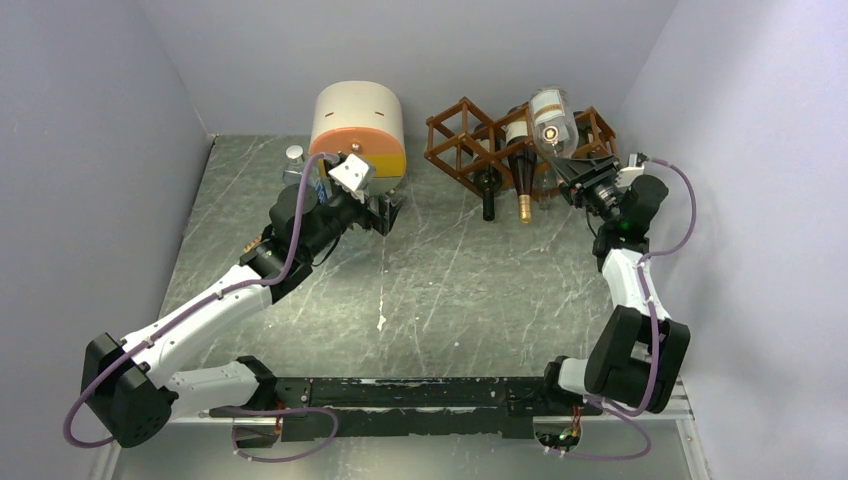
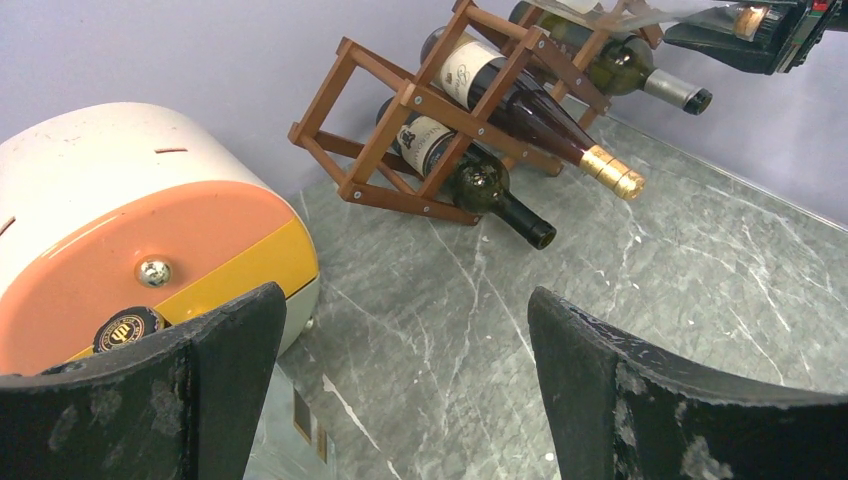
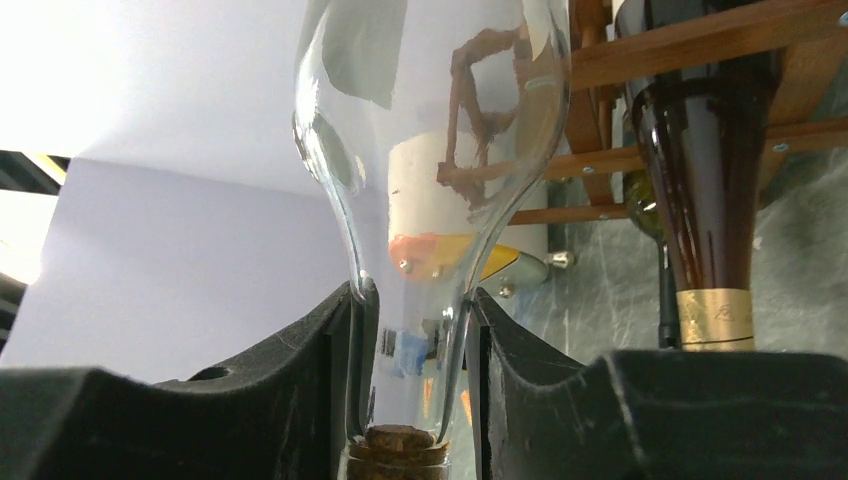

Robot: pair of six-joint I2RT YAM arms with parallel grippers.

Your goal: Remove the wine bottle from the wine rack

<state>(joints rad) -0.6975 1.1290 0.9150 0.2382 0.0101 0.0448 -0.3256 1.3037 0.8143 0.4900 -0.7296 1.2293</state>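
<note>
right fingers (image 3: 300,380): clenched on the neck of the wine bottle (image 3: 430,120), one finger each side, just above the cork (image 3: 397,440)
wine bottle, type: clear glass, see-through, corked
wine bottle, position: over the right end of the wine rack (image 1: 470,135); in top view (image 1: 551,122) base tilted up toward cam, neck running down-right into the fingers; touching the rack or not: cannot tell
left fingers (image 2: 200,380): released, spread wide, nothing btwn them; over the table (image 2: 650,260), just beside the drawer box (image 2: 130,220)
wine rack, desc: reddish-brown wood lattice, diamond-shaped open cells, at back of table by rear wall, right of centre
rack item 1: gold-foil bottle (image 2: 540,115), dark glass, pale label, lying in a cell, neck sticking out toward the front; in right wrist view (image 3: 705,180) it sits just right of the fingers
rack item 2: black-capped bottle (image 2: 470,175), dark green, lower cell, left of item 1, neck out front and angled down to the table
rack item 3: grey-capped bottle (image 2: 620,65), dark green, cell on the far side of item 1
drawer box, desc: rounded, cream top, orange/yellow front w/ small metal knob; left of the rack, apart from it
right arm (image 1: 625,270): rises from near-right base to rack's right end
left arm (image 1: 200,310): stretched from near-left base toward the drawer box
table, surface: grey marble-look
</note>
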